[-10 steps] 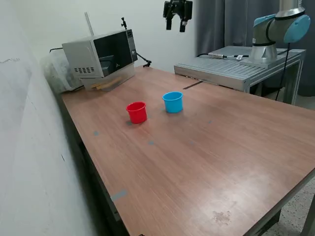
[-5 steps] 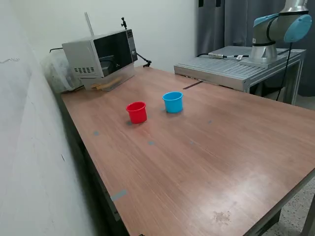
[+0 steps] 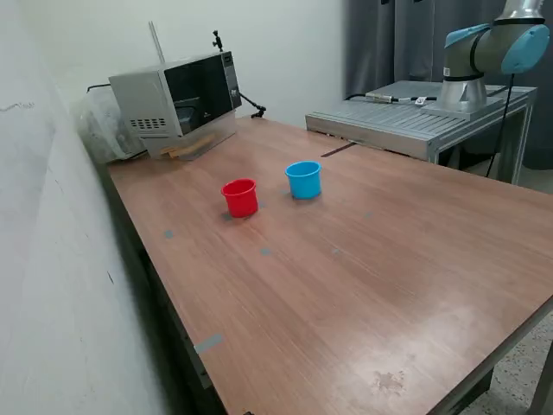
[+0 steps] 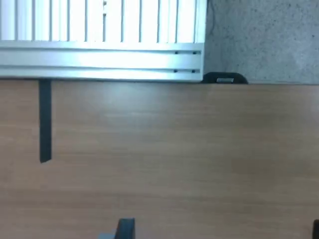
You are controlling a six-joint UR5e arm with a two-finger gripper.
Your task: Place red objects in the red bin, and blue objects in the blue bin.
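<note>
Closest to the pincer, the wrist view gives us only bare wooden surface (image 4: 174,159) directly below it, with a strip of dark tape (image 4: 45,122) stuck flat on the wood. A dark sliver (image 4: 124,229) at the edge of that picture may be one of the pincer's tips. The pincer is spread wide, and nothing shows between its tips. A little beyond, still under the pincer's gaze, runs the ribbed metal platform (image 4: 99,55) and then speckled floor (image 4: 264,40). In the exterior view the pincer is above the frame, and only the arm (image 3: 497,47) on its platform shows. Well away from the pincer and far below it, the blue cup (image 3: 303,179) stands upright with the red cup (image 3: 240,197) near it but not touching, the blue one the closer of the two to the arm's base. We see no red or blue cubes anywhere on the surface. They may already lie inside the cups, but the cup interiors are not visible to us. Farthest from the pincer sits the microwave (image 3: 177,99) by the wall. We judge the sorting is either finished or between picks, with the arm raised clear. Any next move first calls for finding a cube, since none is in sight.
</note>
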